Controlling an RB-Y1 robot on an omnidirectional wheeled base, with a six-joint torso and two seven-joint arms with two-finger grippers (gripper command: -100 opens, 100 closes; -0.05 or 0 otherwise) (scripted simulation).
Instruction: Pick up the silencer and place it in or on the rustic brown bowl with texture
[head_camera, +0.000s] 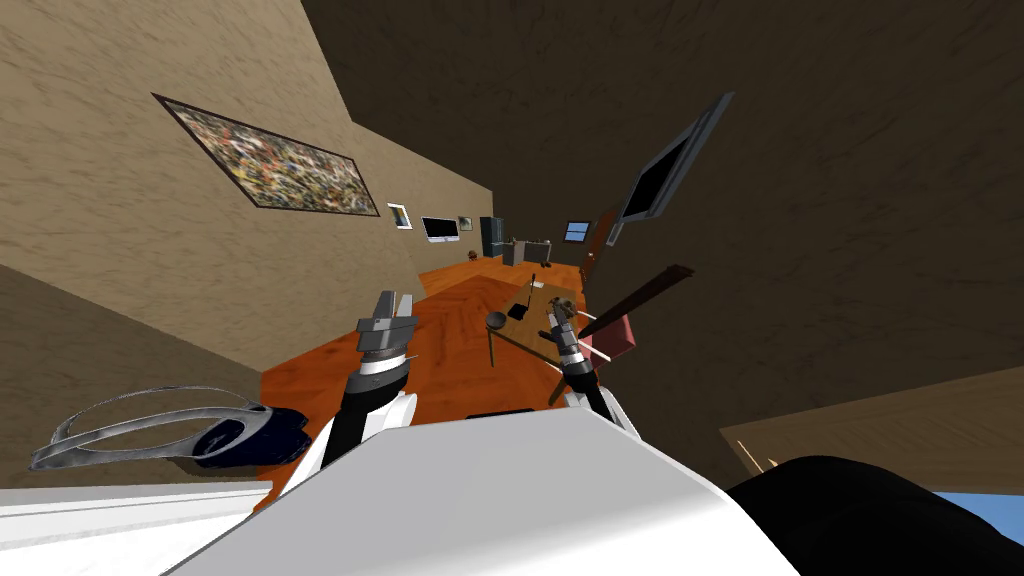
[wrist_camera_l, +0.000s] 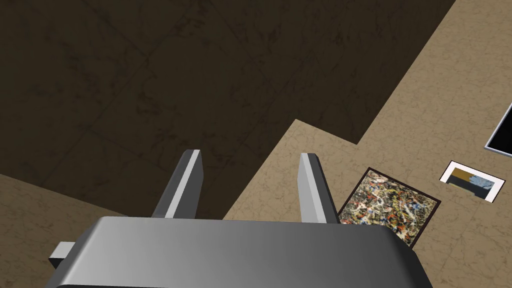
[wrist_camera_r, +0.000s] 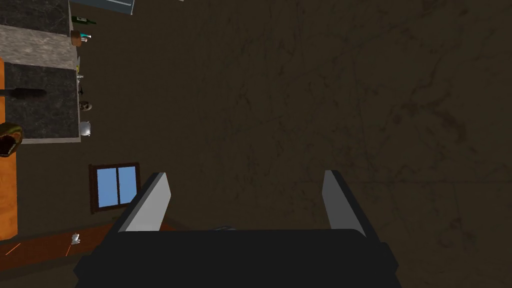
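Left gripper (wrist_camera_l: 250, 155) and right gripper (wrist_camera_r: 245, 174), both spread apart and empty, point upward. Nothing is done yet. The silencer is too small to pick out on the table (head_camera: 528, 328); a bowl (head_camera: 497, 320) sits at its near-left corner.

Table (head_camera: 528, 327) with dark dish (head_camera: 496, 320), black object (head_camera: 517, 311)

You see a large speckled painting (head_camera: 270, 165) on the tan wall, with a small framed picture (head_camera: 399, 215) and a black screen (head_camera: 440, 228) beyond it. Opposite, a flat television (head_camera: 665, 170) hangs above a table (head_camera: 537, 298) on the orange floor (head_camera: 450, 340).
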